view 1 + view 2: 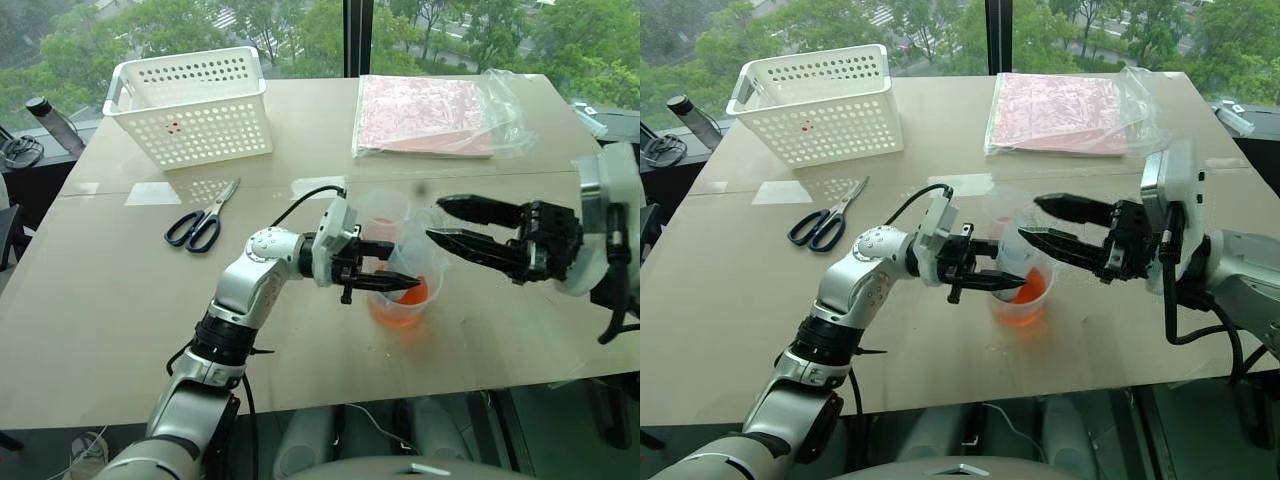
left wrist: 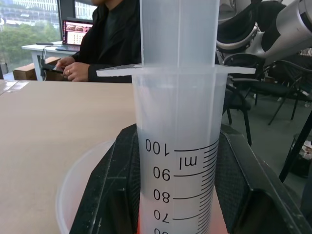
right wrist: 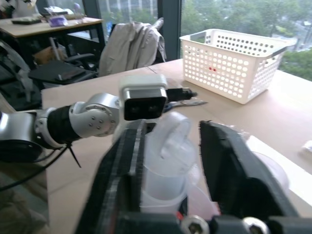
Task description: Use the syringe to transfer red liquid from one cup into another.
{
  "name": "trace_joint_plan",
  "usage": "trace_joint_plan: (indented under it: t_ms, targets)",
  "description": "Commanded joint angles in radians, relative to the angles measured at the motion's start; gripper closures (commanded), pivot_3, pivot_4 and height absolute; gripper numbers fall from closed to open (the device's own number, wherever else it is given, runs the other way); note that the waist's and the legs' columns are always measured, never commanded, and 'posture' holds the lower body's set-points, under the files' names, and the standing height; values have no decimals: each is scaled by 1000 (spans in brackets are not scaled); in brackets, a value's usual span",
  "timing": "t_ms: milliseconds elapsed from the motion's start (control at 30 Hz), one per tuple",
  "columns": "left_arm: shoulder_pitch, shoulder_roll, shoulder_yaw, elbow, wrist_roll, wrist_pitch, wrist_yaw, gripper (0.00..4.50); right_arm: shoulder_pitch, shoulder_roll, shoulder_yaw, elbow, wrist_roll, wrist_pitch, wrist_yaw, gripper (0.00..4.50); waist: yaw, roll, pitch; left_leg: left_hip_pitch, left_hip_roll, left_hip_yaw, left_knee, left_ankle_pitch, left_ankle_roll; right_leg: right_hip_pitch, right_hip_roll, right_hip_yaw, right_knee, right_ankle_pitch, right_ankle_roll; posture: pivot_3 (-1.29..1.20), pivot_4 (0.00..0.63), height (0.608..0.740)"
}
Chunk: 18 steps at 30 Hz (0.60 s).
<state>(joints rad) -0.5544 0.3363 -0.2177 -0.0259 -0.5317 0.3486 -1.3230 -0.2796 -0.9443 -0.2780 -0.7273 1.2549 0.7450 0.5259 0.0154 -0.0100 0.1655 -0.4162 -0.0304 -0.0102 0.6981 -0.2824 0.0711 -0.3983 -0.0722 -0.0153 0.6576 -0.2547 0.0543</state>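
Toward the bench's far left corner stands a white perforated basket (image 1: 190,105), with scissors (image 1: 203,224) lying nearer in. Mid-bench, the left gripper (image 1: 385,283) is clamped on the syringe (image 2: 178,146), held upright over the larger beaker (image 1: 402,297) of red liquid (image 1: 400,298). The smaller cup (image 1: 385,208) stands just behind. Just right of the syringe's plunger top, the right gripper (image 1: 436,222) hovers with fingers parted around it.

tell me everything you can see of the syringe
The syringe is a large tube of cloudy clear plastic, with black scale marks and "ml" printed on it, a flat flange and a plunger stem rising above that. It stands upright over the beaker of red liquid, clamped between the left end effector's fingers.
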Motion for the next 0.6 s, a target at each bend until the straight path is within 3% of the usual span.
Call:
trace_joint_plan:
  t_ms: [33,67,333,433,600]
  targets:
    - [-25,-12,18,-34,-32,15,13,3075,58,-35,-80,-62,-93,-45,56,454,1,0,0,0,0,0,0,0,0,0,0,0,0,0,0,0,150,740]
    - [-33,-18,26,-40,-44,26,20,3075,88,-39,-110,-74,-94,-47,64,55,0,0,0,0,0,0,0,0,0,0,0,0,0,0,0,0,150,740]
    - [-139,-69,113,-44,-149,135,123,3075,397,-6,-368,-184,-64,-32,78,55,5,0,0,0,0,0,0,0,1,0,0,0,0,0,0,0,150,740]
    - [-175,-82,143,-39,-187,178,162,3075,454,15,-391,-210,-75,-48,52,55,0,0,0,0,0,0,0,0,1,0,1,0,0,0,0,0,150,740]
    - [-325,-132,250,85,-247,229,289,3075,421,22,-351,-223,-65,-73,-38,55,1,-1,0,1,0,0,0,0,0,0,2,0,2,0,1,0,150,740]
